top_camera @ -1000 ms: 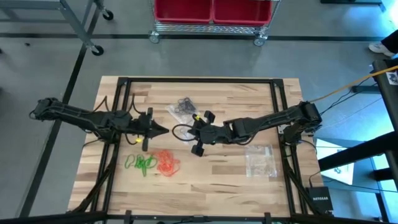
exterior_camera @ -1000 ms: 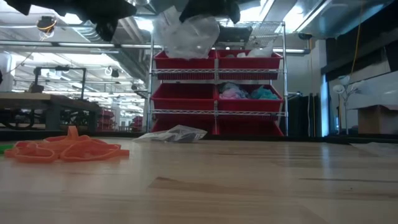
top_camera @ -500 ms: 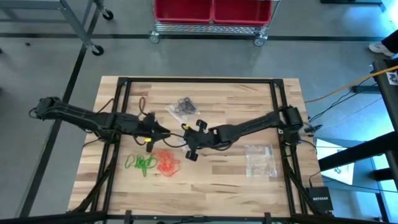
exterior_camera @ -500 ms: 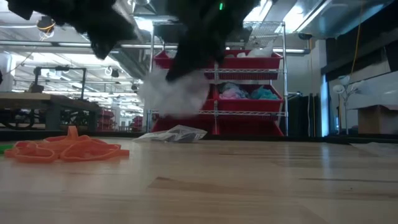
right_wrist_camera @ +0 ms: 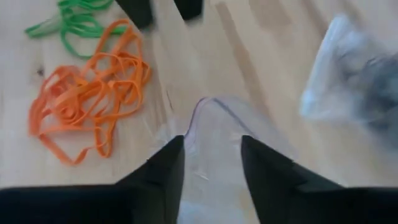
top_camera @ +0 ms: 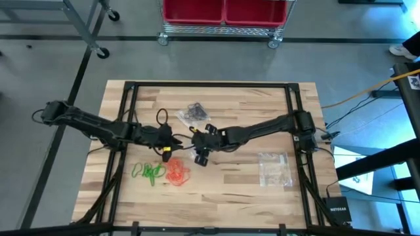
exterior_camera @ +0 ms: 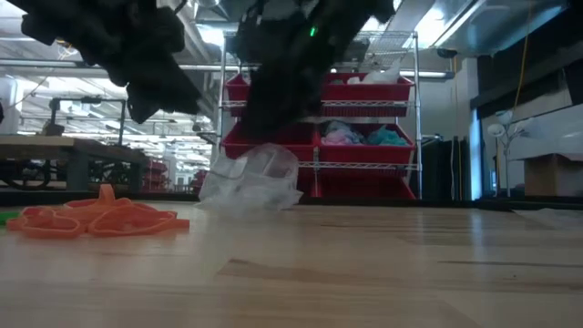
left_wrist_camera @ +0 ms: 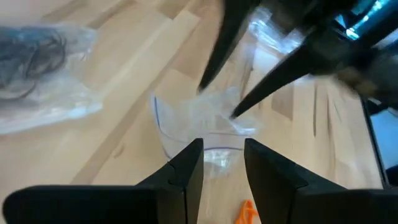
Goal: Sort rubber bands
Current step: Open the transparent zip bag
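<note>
Loose orange rubber bands [top_camera: 176,172] and green ones [top_camera: 149,172] lie in heaps at the table's near left. Black bands sit inside a clear bag [top_camera: 193,114] farther back. Another small clear bag [exterior_camera: 250,178] rests on the table at its middle, its mouth gaping. My left gripper [left_wrist_camera: 222,146] and my right gripper [right_wrist_camera: 211,140] face each other over it, both open and empty. In the high view the left gripper [top_camera: 176,140] and the right gripper [top_camera: 195,139] nearly meet. My left gripper is above the bag with nothing between its open fingers, slanting down from the table's left. My right gripper is open at the bag, slanting down from the right; whether it touches cannot be told.
A further clear bag [top_camera: 274,168] lies at the near right. The orange heap [right_wrist_camera: 87,99] lies close to the grippers on their near side. A black frame runs around the table's edges, and cables hang along both arms.
Both grippers have sunk toward the table, the right one also moving toward the table's left. The clear bag, which hung high under them, has come down and now sits on the table with its mouth standing up.
</note>
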Action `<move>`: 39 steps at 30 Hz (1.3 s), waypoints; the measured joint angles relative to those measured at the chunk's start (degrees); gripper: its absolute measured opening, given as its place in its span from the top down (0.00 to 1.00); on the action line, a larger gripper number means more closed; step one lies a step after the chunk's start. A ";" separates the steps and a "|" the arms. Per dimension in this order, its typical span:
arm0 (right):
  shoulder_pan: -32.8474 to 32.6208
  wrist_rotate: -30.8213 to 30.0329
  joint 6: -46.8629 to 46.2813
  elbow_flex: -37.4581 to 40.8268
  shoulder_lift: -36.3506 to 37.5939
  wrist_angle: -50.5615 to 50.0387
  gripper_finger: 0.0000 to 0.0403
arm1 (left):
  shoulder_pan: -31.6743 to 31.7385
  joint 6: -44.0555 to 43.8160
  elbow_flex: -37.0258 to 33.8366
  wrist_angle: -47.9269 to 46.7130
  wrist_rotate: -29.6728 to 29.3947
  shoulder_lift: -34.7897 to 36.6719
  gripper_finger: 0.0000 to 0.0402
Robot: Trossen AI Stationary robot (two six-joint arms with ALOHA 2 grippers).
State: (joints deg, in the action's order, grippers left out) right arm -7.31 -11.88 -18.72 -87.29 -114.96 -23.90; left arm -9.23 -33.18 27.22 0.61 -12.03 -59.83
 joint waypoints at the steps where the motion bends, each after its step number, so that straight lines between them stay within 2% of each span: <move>1: 0.00 -0.09 1.78 -0.57 1.05 -1.57 0.60 | 0.34 -0.86 0.00 0.00 0.00 -0.18 0.73; 6: -0.11 -0.84 13.53 -0.84 4.87 -5.42 0.55 | 2.81 -4.00 0.00 0.09 -0.18 -0.90 0.73; 8: 0.53 -1.55 17.47 0.07 5.23 -4.07 0.55 | 3.95 -3.95 0.00 0.05 -0.44 -1.14 0.73; 11: 2.90 0.45 21.79 2.53 4.61 0.03 0.55 | 5.81 -2.57 0.00 0.56 -0.91 -2.10 0.73; 15: 5.48 1.64 22.05 5.97 3.32 7.27 0.55 | 7.78 -2.64 -0.02 0.69 -0.93 -4.50 0.73; 21: 6.25 2.49 22.05 9.26 1.21 12.22 0.55 | 8.28 -2.42 -0.83 1.73 -0.92 -8.99 0.73; 28: 6.27 2.99 17.03 10.32 -0.46 9.86 0.55 | 8.25 -2.55 -0.81 3.57 -0.87 -13.30 0.73; 35: 5.48 13.51 7.54 10.17 -1.29 14.37 0.55 | 8.25 -2.76 -0.81 5.10 -0.87 -15.35 0.73; 39: 4.13 12.49 1.20 10.19 -2.24 13.85 0.55 | 8.04 -2.41 -0.81 4.75 -0.74 -15.37 0.73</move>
State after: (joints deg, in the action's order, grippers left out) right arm -3.18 0.61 -17.52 -77.10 -117.20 -10.05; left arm -1.19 -35.60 26.41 5.37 -12.78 -75.20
